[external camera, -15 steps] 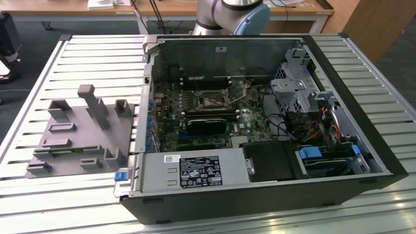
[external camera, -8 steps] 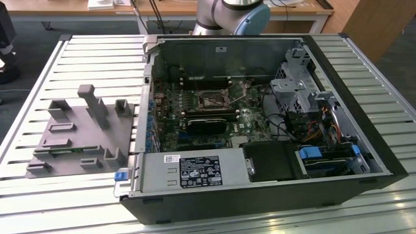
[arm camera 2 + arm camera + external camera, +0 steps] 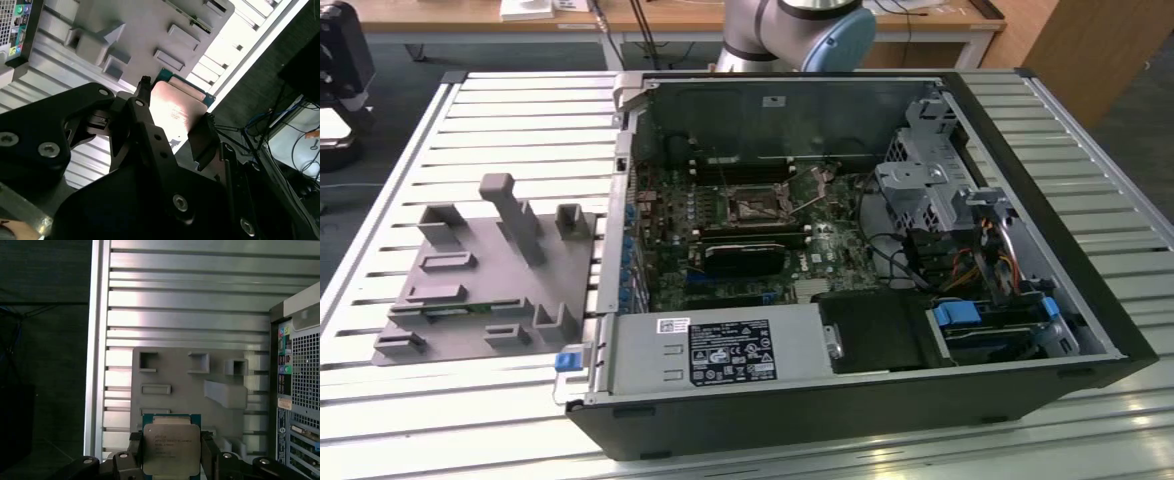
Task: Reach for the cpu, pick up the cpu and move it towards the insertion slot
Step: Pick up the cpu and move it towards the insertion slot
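In both wrist views the cpu [image 3: 170, 446] [image 3: 176, 109], a small square chip with a silvery top and a green rim, sits clamped between the black fingers [image 3: 134, 452] of my gripper [image 3: 170, 457] [image 3: 172, 120]. The gripper is shut on it. It hangs well above the grey fixture tray [image 3: 175, 375] [image 3: 140, 30], clear of the tray's surface. The insertion slot [image 3: 754, 207], a square socket with a shiny frame and dark centre, lies on the motherboard inside the open computer case, with a thin lever beside it.
The open computer case [image 3: 1067, 300] lies on the slatted metal table [image 3: 520, 120]. The grey fixture tray [image 3: 480, 285] with raised blocks sits at the exterior view's left. A power supply [image 3: 720, 352] and drive cages line the case's sides. The arm's base [image 3: 801, 30] stands behind.
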Robot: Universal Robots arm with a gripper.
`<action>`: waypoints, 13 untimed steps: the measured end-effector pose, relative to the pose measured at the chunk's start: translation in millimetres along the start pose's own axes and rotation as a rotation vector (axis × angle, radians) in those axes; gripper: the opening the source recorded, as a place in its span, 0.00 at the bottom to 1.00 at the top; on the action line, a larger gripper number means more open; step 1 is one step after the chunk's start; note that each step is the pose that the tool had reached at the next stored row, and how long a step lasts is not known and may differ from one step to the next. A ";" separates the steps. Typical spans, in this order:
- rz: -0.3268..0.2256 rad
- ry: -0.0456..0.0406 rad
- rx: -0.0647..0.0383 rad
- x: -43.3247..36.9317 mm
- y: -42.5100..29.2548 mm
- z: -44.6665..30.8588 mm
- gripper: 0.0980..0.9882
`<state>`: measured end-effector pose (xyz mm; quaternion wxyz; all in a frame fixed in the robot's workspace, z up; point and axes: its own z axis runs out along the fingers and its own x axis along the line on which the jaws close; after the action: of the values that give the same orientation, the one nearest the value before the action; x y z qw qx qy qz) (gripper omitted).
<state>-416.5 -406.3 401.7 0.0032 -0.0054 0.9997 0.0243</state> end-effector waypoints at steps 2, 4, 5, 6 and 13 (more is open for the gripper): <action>0.000 0.0031 -0.001 -3.0 -0.7 0.0 0.50; 0.000 0.0037 -0.001 -7.5 -1.5 0.0 0.50; 0.000 0.0039 -0.001 -10.4 -1.9 0.0 0.50; 0.000 0.0041 -0.001 -13.0 -2.3 0.0 0.50; 0.000 0.0044 -0.001 -29.1 -2.9 0.0 0.50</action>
<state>-387.3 -408.9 401.7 0.0010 -0.0053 0.9997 0.0247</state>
